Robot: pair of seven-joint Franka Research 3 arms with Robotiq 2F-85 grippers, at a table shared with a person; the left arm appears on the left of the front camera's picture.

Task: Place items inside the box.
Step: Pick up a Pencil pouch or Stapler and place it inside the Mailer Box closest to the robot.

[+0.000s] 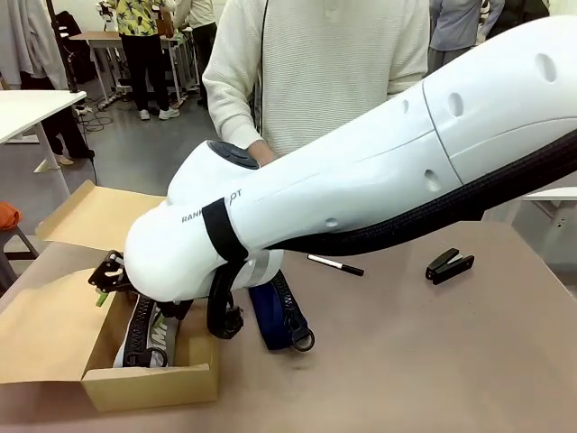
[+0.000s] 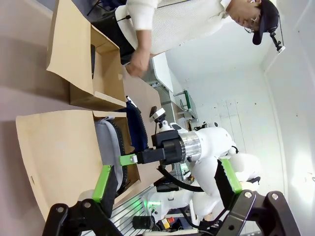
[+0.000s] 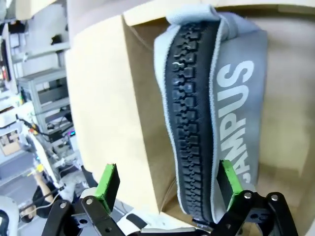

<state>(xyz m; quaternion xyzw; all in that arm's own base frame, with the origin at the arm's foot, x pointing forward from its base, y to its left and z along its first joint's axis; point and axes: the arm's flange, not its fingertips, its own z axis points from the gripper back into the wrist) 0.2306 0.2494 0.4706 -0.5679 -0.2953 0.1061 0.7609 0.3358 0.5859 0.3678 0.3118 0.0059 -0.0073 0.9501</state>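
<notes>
**A:** Where is the right hand (image 3: 168, 183)?

**B:** Over the open kraft box (image 1: 153, 386), at the near left corner of the tabletop (image 1: 433, 361). The right arm (image 1: 379, 171) reaches across the middle to it. The jaws are spread wide and have hold of nothing.

**A:** And the grey pencil case (image 3: 197, 108)?

**B:** It lies inside the box, black zipper up, with the "CAMPUS" print readable along its side. In the right wrist view, one green pad (image 3: 109, 181) stands clear of the case, over the box's wall. The other pad sits right at the case's edge. I cannot tell whether it touches.

**A:** The lid?

**B:** The flap is folded out flat, toward the tabletop's left edge.

**A:** What lies outside the box?

**B:** The navy case (image 1: 275, 311) is on the tabletop just beside the box's right wall, with its zipper ring toward the camera. The white-black marker (image 1: 335, 264) lies farther right. The black stapler (image 1: 449, 264) is beyond that, well apart from the box.

**A:** The left hand (image 2: 165, 179)?

**B:** Its wrist view shows both green pads far apart with nothing between them, facing the box.

**A:** Anything else?

**B:** A second cardboard box (image 2: 106, 54) stands open behind the first. The person (image 1: 315, 72), in a white sweater, stands at the far side, and the person's hand (image 2: 138, 61) is near that second box.
</notes>
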